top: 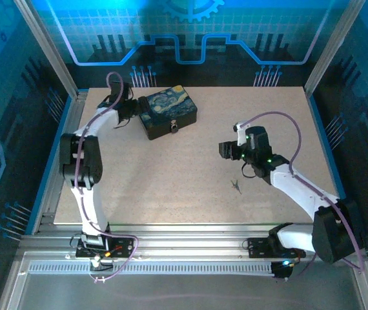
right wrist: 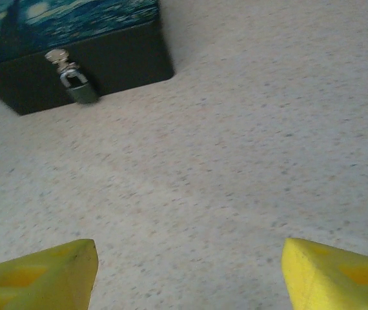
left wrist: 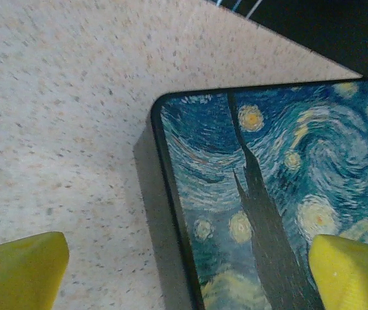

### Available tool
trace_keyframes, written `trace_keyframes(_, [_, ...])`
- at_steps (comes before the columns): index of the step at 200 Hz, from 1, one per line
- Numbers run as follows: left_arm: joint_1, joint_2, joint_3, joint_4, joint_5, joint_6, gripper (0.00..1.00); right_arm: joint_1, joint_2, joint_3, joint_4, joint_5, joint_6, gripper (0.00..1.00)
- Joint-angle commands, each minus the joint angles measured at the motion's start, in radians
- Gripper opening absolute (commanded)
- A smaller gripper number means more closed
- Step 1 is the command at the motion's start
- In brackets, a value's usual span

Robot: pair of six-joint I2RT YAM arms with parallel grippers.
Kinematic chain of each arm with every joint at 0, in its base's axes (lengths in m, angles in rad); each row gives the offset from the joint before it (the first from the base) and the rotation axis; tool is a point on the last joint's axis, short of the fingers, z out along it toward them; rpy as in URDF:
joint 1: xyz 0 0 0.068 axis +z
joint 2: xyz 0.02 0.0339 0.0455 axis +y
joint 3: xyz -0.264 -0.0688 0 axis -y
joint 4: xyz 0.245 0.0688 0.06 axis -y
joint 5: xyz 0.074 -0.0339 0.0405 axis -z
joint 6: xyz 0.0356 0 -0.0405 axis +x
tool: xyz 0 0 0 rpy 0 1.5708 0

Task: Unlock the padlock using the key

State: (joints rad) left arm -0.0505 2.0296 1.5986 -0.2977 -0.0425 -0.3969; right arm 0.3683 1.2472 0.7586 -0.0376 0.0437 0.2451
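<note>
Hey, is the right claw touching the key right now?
Apart. The top view shows the key lying flat on the table, with a plain strip of bare tabletop between it and the right claw.

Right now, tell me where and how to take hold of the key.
Pinch the key across its thin middle, coming straight down from above: it lies flat on the table, a slim sliver. The open right claw sits nearest. Which end is the head is too small to tell.
</note>
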Motion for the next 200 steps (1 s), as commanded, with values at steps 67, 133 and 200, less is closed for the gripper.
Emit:
trace_keyframes(67, [-0.097,-0.035,-0.161,-0.055,0.025,0.007,0.76,0.045,-0.068,0.084,-0.223,0.066,0.078,0.69])
trace_keyframes(133, [-0.209,-0.231,-0.447,-0.012,-0.017,-0.028,0.72,-0.020,-0.013,0.053,-0.480,0.054,0.258,0.61])
trace_keyframes(200, [-0.329,-0.355,-0.580,-0.011,-0.034,-0.128,0.74,-0.026,-0.015,-0.094,-0.429,-0.003,0.302,0.56])
